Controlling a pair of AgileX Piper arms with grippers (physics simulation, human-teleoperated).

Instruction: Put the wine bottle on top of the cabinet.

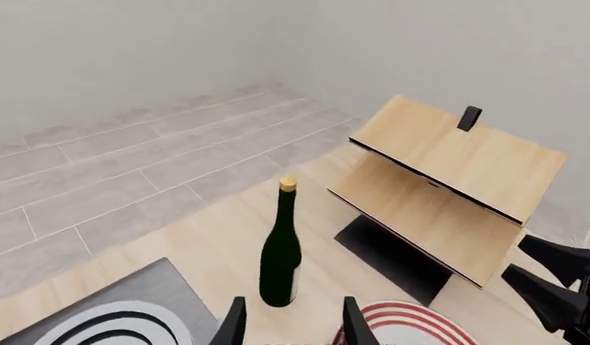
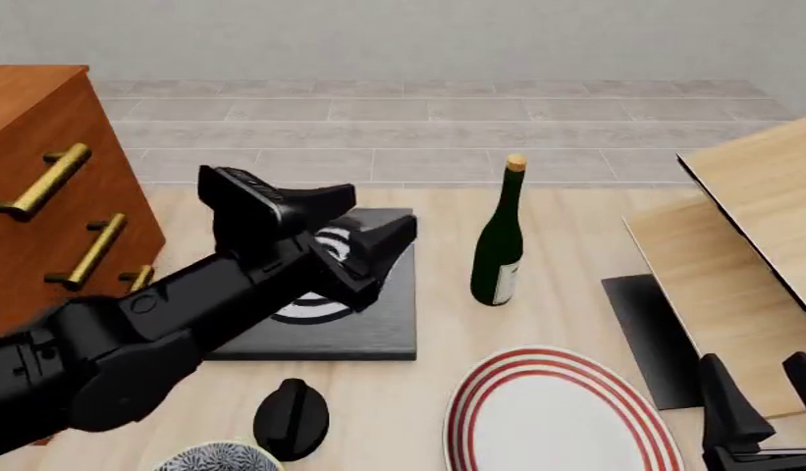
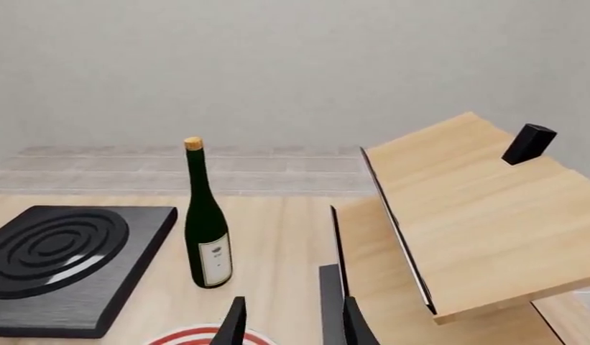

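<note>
the light wood counter [image 2: 560, 324] carries an upright wine bottle [image 2: 499, 235], a black slab with ring marks [image 2: 363, 324], a red-striped white plate [image 2: 560, 417], a small black knobbed object [image 2: 292, 417], a patterned bowl rim [image 2: 219, 459], and pale wood panels [image 2: 756, 235] on a dark base.

You are looking at a simulated home kitchen or dining corner: a pale wood bench [image 2: 560, 324] carries a red-ringed plate [image 2: 556, 412], a black hob slab with ringed burner [image 3: 60, 255] and a wine bottle [image 2: 499, 235]. A red-brown cabinet [image 2: 36, 167] with brass handles stands at the bench's left, and tilted light-wood panels [image 2: 756, 226] at its right. Beyond lie grey floor tiles [image 2: 416, 128] and a bare grey wall [image 3: 275, 65], flatly rendered.
</note>
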